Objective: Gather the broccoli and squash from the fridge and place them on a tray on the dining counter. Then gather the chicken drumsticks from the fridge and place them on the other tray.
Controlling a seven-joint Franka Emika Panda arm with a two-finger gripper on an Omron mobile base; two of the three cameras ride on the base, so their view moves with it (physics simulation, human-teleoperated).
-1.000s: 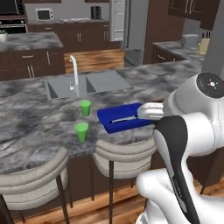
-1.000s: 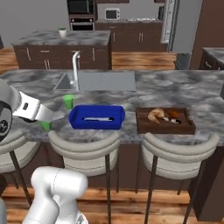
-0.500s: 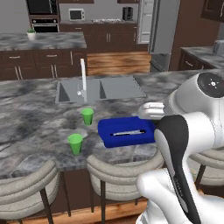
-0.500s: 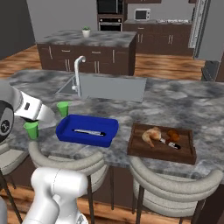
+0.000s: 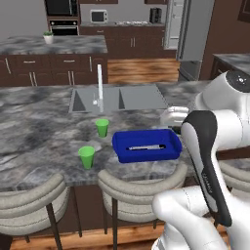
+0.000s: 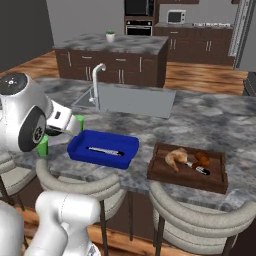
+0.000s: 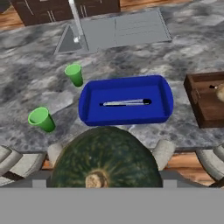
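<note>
Up close, round ribbed dark-green squash (image 7: 105, 159) above glossy blue tray (image 7: 126, 117).

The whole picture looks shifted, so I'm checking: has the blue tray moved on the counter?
No. The blue tray sits right of the faucet as before; the camera moved.

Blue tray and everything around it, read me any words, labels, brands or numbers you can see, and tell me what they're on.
No readable text anywhere.
Blue tray: plain, no label.
Wooden tray: no markings.
Green cups: plain.
Squash in the gripper: no sticker.
Microwave: too small and blurred to show any text.
</note>
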